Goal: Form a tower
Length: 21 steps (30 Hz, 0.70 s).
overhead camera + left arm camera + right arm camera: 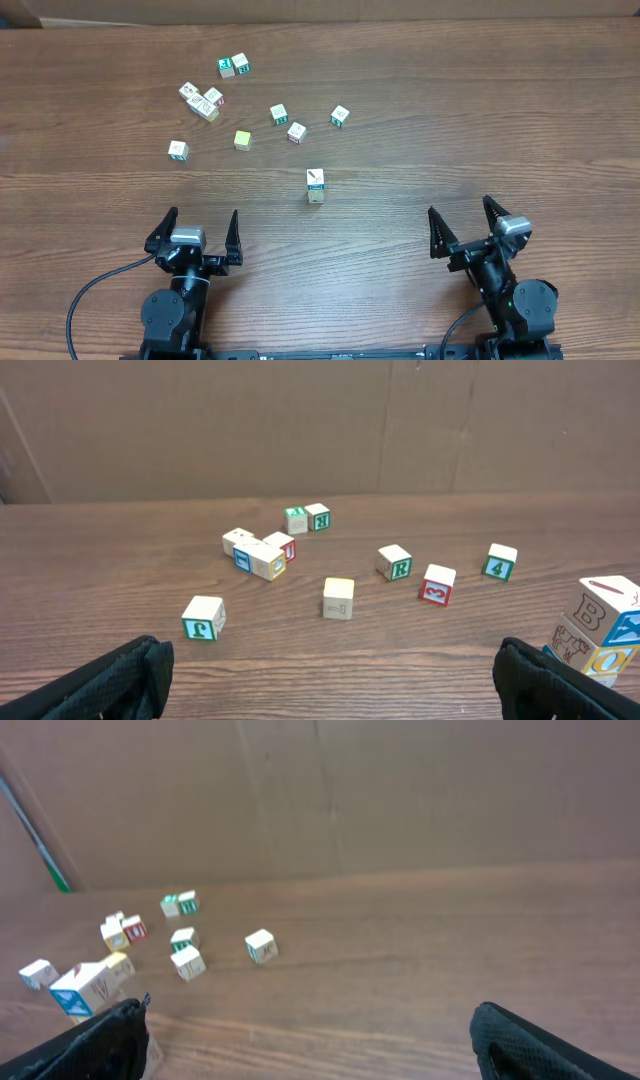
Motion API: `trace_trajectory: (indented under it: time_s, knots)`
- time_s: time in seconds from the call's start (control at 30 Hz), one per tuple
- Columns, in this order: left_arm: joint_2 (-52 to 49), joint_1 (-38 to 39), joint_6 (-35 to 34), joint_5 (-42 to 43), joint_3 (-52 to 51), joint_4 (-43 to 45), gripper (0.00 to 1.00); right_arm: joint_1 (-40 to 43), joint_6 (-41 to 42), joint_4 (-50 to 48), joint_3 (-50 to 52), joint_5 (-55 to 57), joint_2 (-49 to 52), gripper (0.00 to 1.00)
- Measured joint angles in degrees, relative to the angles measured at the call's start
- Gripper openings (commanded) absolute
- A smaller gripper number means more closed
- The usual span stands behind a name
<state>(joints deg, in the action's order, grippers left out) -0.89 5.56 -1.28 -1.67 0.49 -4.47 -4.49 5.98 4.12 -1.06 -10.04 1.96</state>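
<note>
While my left gripper [200, 230] and right gripper [465, 226] gape empty, the blocky pale-wood tower [316, 186] stands at twelve o'clock on the grained table [500, 120].

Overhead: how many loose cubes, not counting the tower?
11, the tower aside: far pair; left cluster of four; three singles mid-table; yellow-green cube; lone cube at left. The cluster may hide another.

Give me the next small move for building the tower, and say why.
Probably reach the left gripper forward to the red-numbered cube. It and the right gripper stand open and empty, back from all the cubes. The tower is short, and that loose cube lies closest to it, apart from its neighbours.
</note>
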Motion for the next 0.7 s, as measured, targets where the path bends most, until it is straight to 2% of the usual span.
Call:
trace_trajectory:
  time_s: [0.7]
  knots:
    - [0.0,0.0,0.0,0.0,0.0,0.0,1.00,-1.4,0.0,0.0,0.0,0.0,-1.1,1.00]
